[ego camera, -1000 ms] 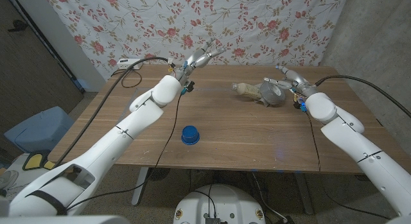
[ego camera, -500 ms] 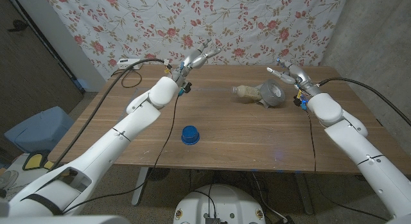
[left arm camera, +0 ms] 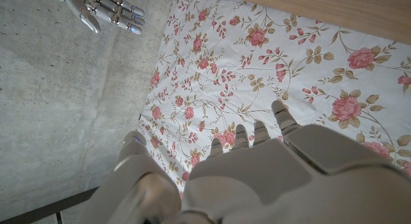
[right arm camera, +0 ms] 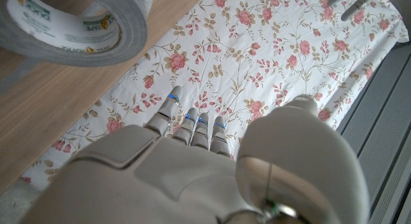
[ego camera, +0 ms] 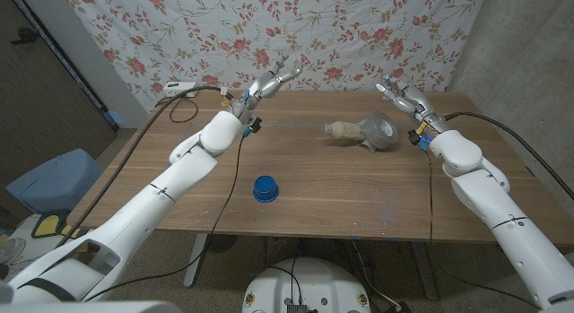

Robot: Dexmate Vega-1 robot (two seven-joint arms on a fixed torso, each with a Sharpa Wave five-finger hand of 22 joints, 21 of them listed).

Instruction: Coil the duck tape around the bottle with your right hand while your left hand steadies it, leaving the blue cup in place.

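Observation:
A clear plastic bottle lies on its side on the wooden table, right of the middle. The grey duck tape roll stands on edge at the bottle's right end and seems to ring it. Its printed inner core looms close in the right wrist view. My right hand hovers behind the roll with fingers apart, holding nothing and touching nothing. My left hand is raised over the far edge, well left of the bottle, fingers spread and empty. The blue cup stands upside down near the front.
A floral cloth hangs behind the table. Black cables run along both arms and over the table's front edge. A white box sits at the far left corner. A concrete wall rises on the right.
My right hand has lifted back from the tape roll towards the cloth. My left hand has drifted a little left. Bottle and roll have shifted slightly; the cup has stayed put.

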